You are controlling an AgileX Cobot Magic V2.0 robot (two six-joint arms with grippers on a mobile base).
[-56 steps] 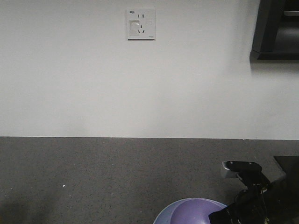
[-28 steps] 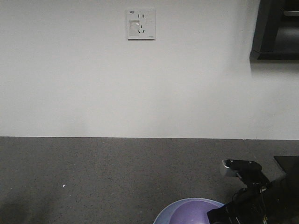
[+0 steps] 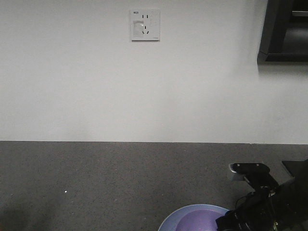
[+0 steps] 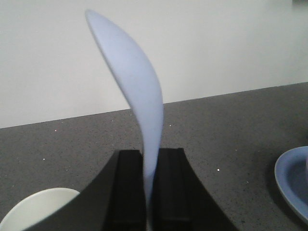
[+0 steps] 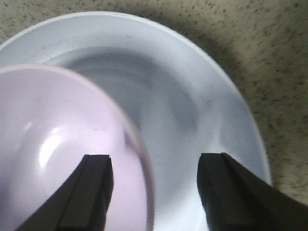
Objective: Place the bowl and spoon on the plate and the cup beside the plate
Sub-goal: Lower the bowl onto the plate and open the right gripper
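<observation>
Right gripper [image 5: 154, 166]: released, astride bowl [image 5: 53, 144] rim, with bowl now lower on plate [image 5: 192, 86] than a second ago; placed, seemingly. Left gripper [image 4: 150, 159]: clenched on upright spoon [image 4: 137, 86], likely next.

I seem to be at an indoor kitchen-style counter. A dark speckled countertop [image 3: 96, 183] lies under my right gripper [image 5: 153, 175], with a plain white wall [image 3: 72, 86] beyond. A wall socket [image 3: 145, 24] sits high to its left and a dark cabinet [image 3: 284, 33] overhead.
</observation>
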